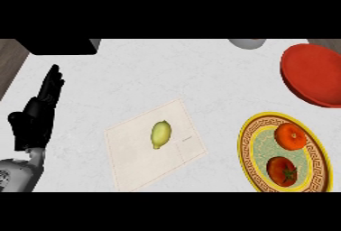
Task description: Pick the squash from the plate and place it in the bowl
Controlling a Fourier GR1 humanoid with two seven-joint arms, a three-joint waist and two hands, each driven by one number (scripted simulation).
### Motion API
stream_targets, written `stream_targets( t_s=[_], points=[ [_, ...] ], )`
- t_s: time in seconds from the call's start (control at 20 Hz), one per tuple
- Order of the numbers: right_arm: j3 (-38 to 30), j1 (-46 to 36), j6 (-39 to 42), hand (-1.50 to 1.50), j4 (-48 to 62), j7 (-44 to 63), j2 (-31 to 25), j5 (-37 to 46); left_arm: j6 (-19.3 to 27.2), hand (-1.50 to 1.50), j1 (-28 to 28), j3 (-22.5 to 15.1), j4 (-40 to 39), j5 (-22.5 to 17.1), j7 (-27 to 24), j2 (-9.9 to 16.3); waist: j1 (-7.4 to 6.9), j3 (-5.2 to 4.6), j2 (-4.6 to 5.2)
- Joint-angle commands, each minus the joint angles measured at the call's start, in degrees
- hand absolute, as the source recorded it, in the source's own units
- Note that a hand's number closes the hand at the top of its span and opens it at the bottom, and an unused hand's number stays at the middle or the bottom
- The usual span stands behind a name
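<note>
Head view shows my left hand [40, 113] open and resting, and the small lemon [160, 134] on the mat [133, 158] seems light, smooth, best grasped across its middle.

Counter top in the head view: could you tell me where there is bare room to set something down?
Bare counter lies above the mat, between the left hand and the red bowl. The right side is crowded: bowl, and yellow plate holding two red fruits.

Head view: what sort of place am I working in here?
Probably a kitchen counter: pale stone-like top, a patterned plate holding a tomato, a red bowl, and a lemon on a mat.
</note>
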State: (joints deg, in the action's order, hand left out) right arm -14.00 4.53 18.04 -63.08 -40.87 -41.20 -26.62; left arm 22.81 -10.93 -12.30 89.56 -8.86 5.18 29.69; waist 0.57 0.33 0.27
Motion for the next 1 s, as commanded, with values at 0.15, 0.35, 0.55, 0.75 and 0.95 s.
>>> stream_targets(
  t_s=[0.15, 0.35, 0.55, 0.75, 0.95],
  points=[
    [2.95, -1.9, 2.32, -1.5, 6.84, -4.44, -10.53, 13.56, 1.38, 0.0, -3.41, -1.21, -1.44, 2.58, 1.89, -2.88, -0.95, -0.25, 0.04],
    [6.27, -4.18, -0.75, -1.5, 1.99, 4.83, -15.31, 18.79, 0.2, 0.0, -4.09, -0.37, 1.32, 2.26, 4.65, -1.35, -1.19, -0.36, -0.23],
    [12.72, -9.33, -1.49, -1.5, -2.97, 13.62, -14.03, 24.09, -1.74, 0.0, -3.63, 0.3, -0.59, 1.72, 3.35, -1.79, -1.63, -0.4, -0.09],
    [13.56, -11.05, 4.91, -1.5, -0.52, 13.61, -15.9, 26.57, -1.58, 0.0, -0.02, -0.08, 1.92, 3.56, 1.86, -3.21, -1.28, -0.34, -0.25],
    [17.86, -14.19, 4.19, -1.5, -5.14, 20.13, -11.06, 30.54, -1.07, 0.0, -0.52, -0.21, 0.85, 6.04, 1.82, -5.04, -1.06, -0.34, -0.25]
  ],
)
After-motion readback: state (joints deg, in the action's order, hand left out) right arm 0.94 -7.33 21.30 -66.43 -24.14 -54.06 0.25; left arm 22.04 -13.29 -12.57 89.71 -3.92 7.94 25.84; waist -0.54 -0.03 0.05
